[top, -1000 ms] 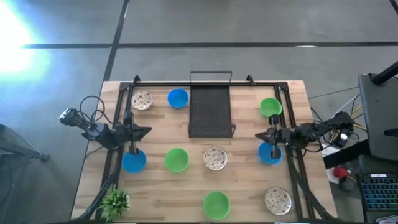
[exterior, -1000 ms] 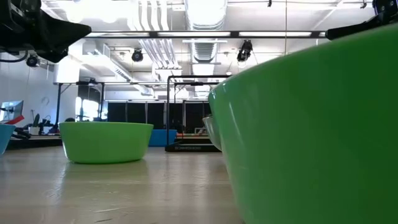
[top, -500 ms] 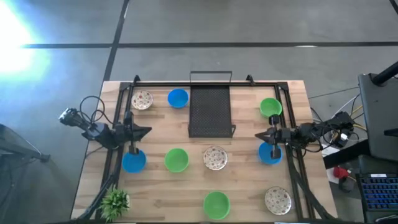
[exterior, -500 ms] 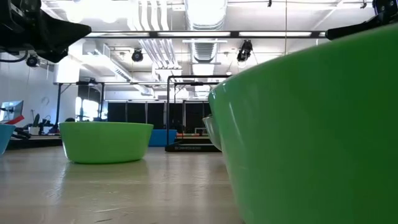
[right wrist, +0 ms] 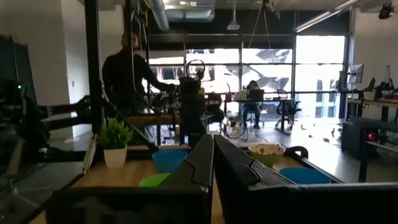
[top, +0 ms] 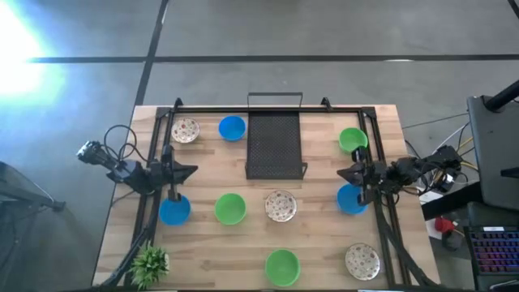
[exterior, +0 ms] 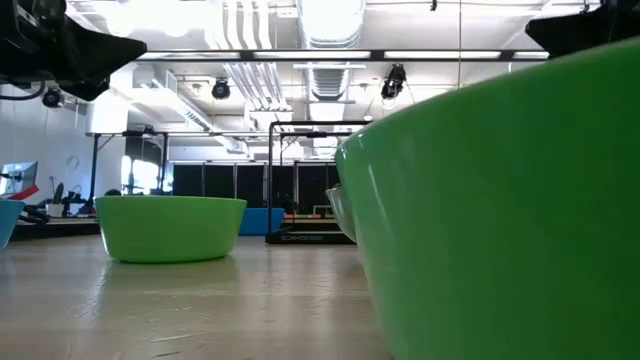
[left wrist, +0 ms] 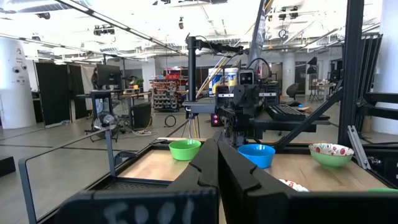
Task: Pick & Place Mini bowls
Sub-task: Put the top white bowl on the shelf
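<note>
High view looks down on nine small bowls spread over the wooden worktop (top: 316, 243). Along the far edge sit a speckled white bowl (top: 185, 130), a blue bowl (top: 232, 127) and, past the black mesh tray (top: 274, 144), a green bowl (top: 353, 139). Across the middle lie a blue bowl (top: 174, 209), a green bowl (top: 230, 208), a speckled bowl (top: 280, 206) and another blue bowl (top: 350, 199). Near the front edge are a green bowl (top: 282, 267) and a speckled bowl (top: 362, 261). A small potted plant (top: 150, 264) stands at the front left corner. Left tool (top: 190, 170) hangs closed and empty above the worktop's left side; right tool (top: 342, 174) hangs closed and empty just beside the right-hand blue bowl
</note>
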`<state>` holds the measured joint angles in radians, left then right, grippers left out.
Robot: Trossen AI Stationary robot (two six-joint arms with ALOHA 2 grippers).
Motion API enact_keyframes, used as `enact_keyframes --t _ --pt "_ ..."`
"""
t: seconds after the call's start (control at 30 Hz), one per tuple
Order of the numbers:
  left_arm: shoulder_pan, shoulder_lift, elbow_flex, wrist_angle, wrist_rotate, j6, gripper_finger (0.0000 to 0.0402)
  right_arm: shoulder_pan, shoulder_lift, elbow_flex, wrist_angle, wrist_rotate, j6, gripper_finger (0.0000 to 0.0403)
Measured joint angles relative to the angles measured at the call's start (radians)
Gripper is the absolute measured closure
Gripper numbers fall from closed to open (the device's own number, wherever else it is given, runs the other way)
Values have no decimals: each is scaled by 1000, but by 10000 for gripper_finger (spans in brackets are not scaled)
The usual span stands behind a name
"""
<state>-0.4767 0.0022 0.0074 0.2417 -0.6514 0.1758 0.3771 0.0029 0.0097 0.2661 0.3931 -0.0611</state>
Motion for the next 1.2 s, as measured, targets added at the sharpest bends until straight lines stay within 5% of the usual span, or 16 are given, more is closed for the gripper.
enact_keyframes --t 0.67,1.2 --pt "0 1 23 28 -6 11 402 0 0 0 74 0 -88 394" --pt "0 119 283 -67 -340 0 402 0 0 0 90 28 -96 394"
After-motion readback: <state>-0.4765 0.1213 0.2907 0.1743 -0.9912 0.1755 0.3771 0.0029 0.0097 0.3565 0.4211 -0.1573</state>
